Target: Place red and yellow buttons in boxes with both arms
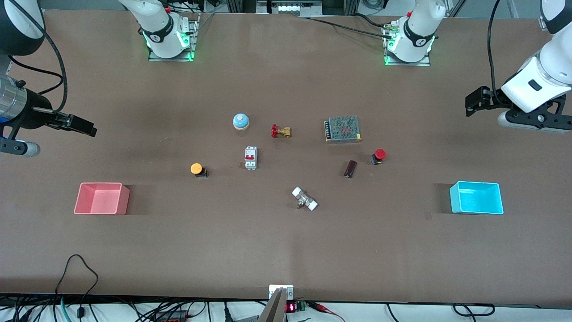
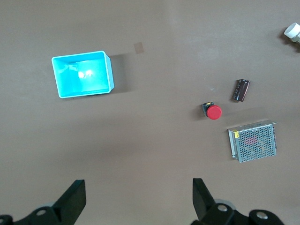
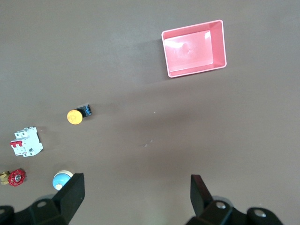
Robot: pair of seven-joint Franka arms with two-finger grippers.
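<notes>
pink box (image 1: 102,198) and cyan box (image 1: 476,197) hold nothing, red button (image 1: 379,156) and yellow button (image 1: 197,169) on counter (image 1: 286,250), my left pincer (image 2: 138,199) and right pincer (image 3: 136,197) both spread apart, holding nothing

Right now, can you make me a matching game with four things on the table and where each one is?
Things:
1. red button
2. yellow button
3. pink box
4. cyan box

Places:
A. at the right arm's end of the table, empty
B. beside the dark cylinder
C. at the left arm's end of the table, empty
D. between the pink box and the white breaker

Pairs: 1-B, 2-D, 3-A, 4-C
</notes>
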